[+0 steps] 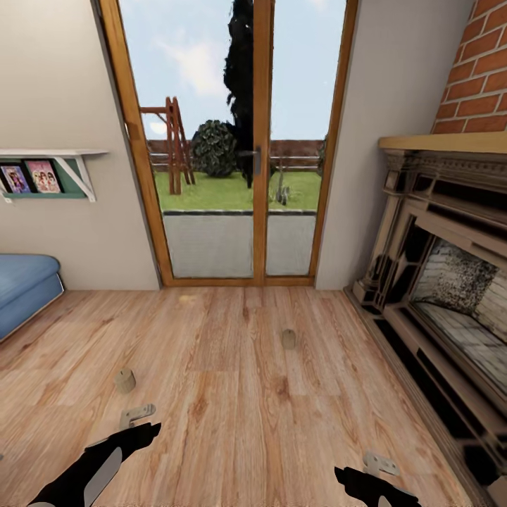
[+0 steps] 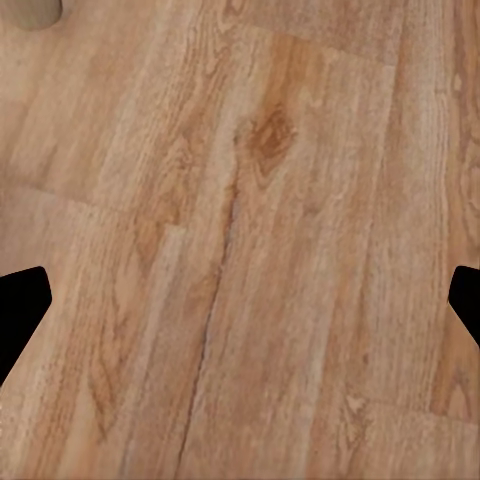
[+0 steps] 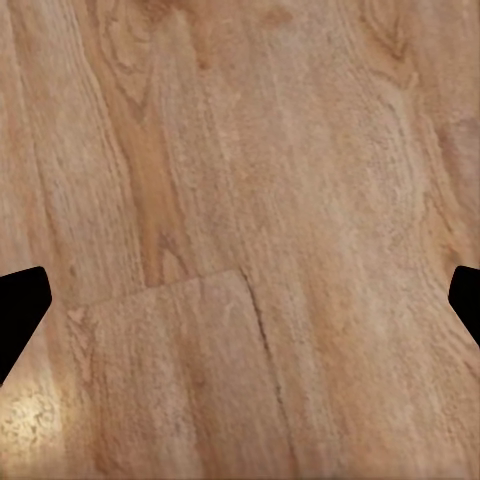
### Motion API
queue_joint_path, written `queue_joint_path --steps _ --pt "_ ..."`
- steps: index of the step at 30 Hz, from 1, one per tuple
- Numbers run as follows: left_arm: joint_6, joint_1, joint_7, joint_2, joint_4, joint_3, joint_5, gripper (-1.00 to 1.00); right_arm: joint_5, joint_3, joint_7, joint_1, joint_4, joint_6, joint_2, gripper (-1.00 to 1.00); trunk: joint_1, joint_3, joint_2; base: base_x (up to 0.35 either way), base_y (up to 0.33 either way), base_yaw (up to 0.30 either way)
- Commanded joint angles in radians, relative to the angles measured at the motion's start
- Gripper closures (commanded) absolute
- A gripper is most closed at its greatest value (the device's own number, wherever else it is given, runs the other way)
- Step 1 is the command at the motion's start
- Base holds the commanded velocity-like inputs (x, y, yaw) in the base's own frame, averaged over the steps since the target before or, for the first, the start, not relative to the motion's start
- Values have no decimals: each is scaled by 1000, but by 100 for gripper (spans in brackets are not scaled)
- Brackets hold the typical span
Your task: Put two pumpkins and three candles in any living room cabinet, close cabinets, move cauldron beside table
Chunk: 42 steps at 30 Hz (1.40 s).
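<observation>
- Warm plank flooring [image 1: 232, 394] is stretching from the robot's feet to a glazed garden door [image 1: 236, 141], with a dark carved fireplace [image 1: 436, 267] running along the right wall, brick above it, and the blue corner of a sofa [image 1: 24, 282] peeking in under a small wall shelf [image 1: 49, 172] on the left.
- From the head view, two candles are standing upright on the bare floor and well apart: the near candle [image 1: 124, 381] is sitting just ahead of the left gripper [image 1: 137, 417], and the far candle [image 1: 289, 339] is waiting closer to the door, about midway across the room.
- Neither pumpkins nor cabinet are appearing from where I am standing.
- I am judging these stubby cylinders to be light, stiff and a bit slick, so they should tip or roll if nudged; squeezing across the round side around mid-height, coming down from above, looks safest.
- The right gripper [image 1: 380, 466] is hovering low over the boards near the fireplace side.
- Looking along the left wrist, dark fingertips [image 2: 22, 305] are sitting spread at both edges with only planks between them, so the jaws are wide apart and carrying nothing; a beige sliver of candle [image 2: 30, 12] is showing at one corner.
- Looking along the right wrist, its fingertips [image 3: 22, 305] are likewise parted and empty over bare wood grain.
</observation>
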Motion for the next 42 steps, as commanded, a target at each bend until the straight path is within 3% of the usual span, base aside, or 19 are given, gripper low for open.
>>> queue_joint_path --steps 1,11,25,37,42 --pt "3 0 4 1 -2 -6 8 -100 -7 6 -5 0 -2 3 -1 -100 0 -3 -1 0 0 0" --pt "4 0 8 0 -2 -6 10 -100 -7 7 -5 0 -3 -5 -1 -100 0 -13 -1 21 0 0" --pt "6 0 8 0 -1 -6 11 -100 -6 25 -5 0 -3 -10 -1 -100 0 -13 -1 324 20 8" --pt "0 0 10 0 0 -6 12 -100 -5 26 -5 0 -3 -10 -1 -100 0 -13 -1 319 119 241" --pt "-4 0 85 -3 0 -6 9 -100 -5 26 -5 0 -3 -10 -1 -100 0 -13 -1 321 9 280"
